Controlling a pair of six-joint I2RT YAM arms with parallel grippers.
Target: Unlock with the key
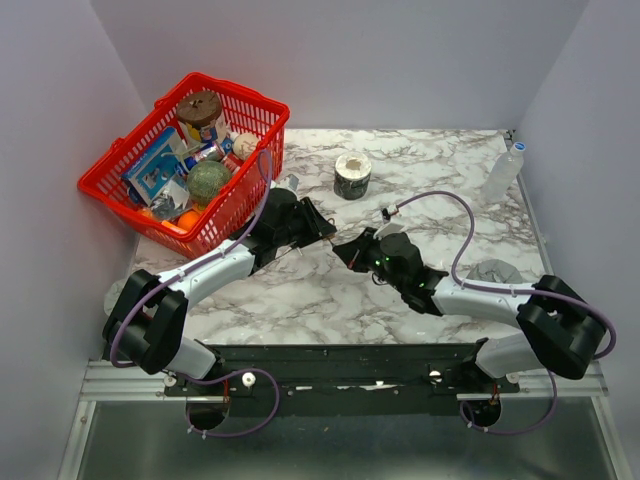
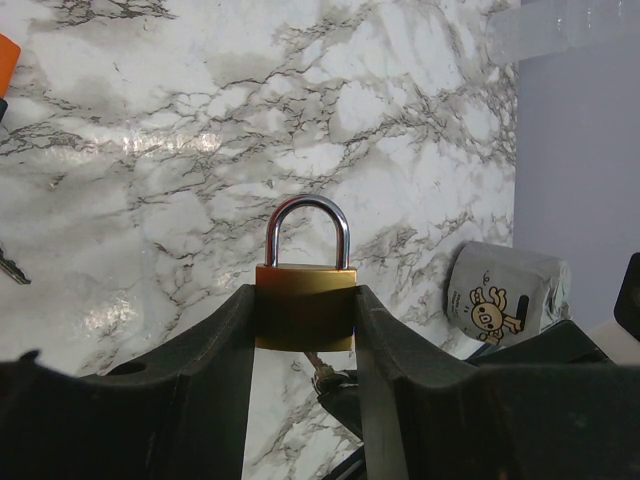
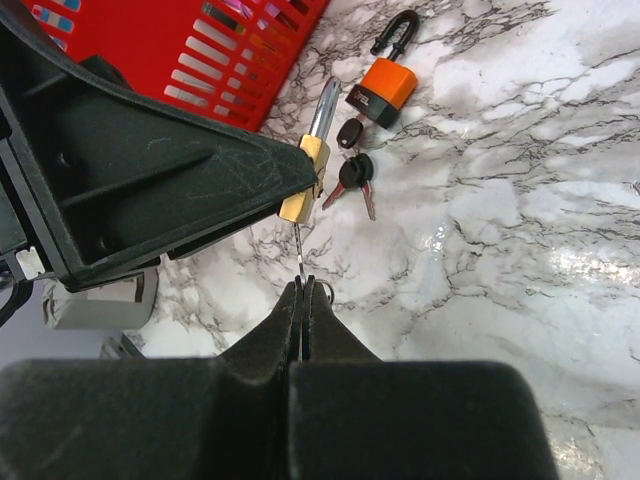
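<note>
Near: right gripper [image 3: 303, 288] clenched on the key [image 3: 299, 250], head hidden in its grip. The thin blade points up at the underside of the brass padlock [image 3: 305, 180]; tip seems at the keyway, insertion not resolvable. The left gripper [image 2: 305, 300] clamps the padlock body, shackle closed. Beyond, on the marble table [image 3: 520, 200]: black-headed keys [image 3: 355, 172], orange-and-black padlock [image 3: 383, 85], red basket [image 3: 240, 50].

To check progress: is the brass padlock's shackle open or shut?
Shut. Both legs of the silver shackle sit in the brass padlock, which the left claw grips.
</note>
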